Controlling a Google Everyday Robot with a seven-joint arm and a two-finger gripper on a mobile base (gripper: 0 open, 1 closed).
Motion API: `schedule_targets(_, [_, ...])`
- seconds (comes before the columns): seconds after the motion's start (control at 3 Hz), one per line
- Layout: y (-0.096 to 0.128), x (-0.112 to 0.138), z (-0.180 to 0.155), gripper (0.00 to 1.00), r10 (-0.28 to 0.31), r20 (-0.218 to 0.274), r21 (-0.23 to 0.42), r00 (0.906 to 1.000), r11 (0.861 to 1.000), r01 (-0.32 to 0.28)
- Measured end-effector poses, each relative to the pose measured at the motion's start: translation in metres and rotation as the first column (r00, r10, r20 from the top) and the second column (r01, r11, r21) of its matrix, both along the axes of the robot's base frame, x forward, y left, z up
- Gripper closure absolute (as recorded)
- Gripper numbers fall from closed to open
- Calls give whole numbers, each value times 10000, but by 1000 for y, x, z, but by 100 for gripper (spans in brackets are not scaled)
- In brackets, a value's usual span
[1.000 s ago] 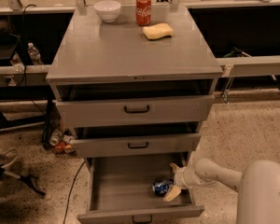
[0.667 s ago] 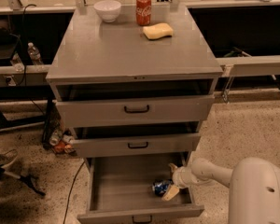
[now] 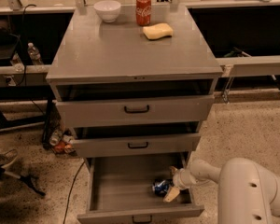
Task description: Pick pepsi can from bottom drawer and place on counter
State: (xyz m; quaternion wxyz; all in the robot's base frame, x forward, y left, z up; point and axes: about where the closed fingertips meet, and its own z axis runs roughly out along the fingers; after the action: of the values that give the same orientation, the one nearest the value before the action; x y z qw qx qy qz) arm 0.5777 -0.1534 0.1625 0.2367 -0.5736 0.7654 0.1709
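The pepsi can (image 3: 160, 187), small and blue, lies on its side in the right part of the open bottom drawer (image 3: 126, 190). My gripper (image 3: 171, 186) reaches into the drawer from the right on a white arm and is right against the can's right end. One pale fingertip (image 3: 171, 194) shows just below and right of the can. The counter (image 3: 130, 48) is the grey top of the cabinet, above the three drawers.
On the counter stand a white bowl (image 3: 107, 10), a red Coca-Cola can (image 3: 143, 10) and a yellow sponge (image 3: 157, 31) at the back. The two upper drawers (image 3: 135, 108) are slightly open. Cables and clutter (image 3: 58, 141) lie on the floor left of the cabinet.
The arm has shifted slightly left, bringing the gripper a little closer around the can. The can has stayed in place on the drawer floor.
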Motion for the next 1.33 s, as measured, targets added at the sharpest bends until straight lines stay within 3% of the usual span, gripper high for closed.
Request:
schedule_targets(0.67, [-5,-5,-25,0,30,-543,-57,9985,10000,-33])
schedule_targets(1.0, [5,-9,-33,15,253,-740,71,9969,9997,-248])
schedule_targets(1.33, [22,-13,-37,46,619,-918,286,9939,9978,-595])
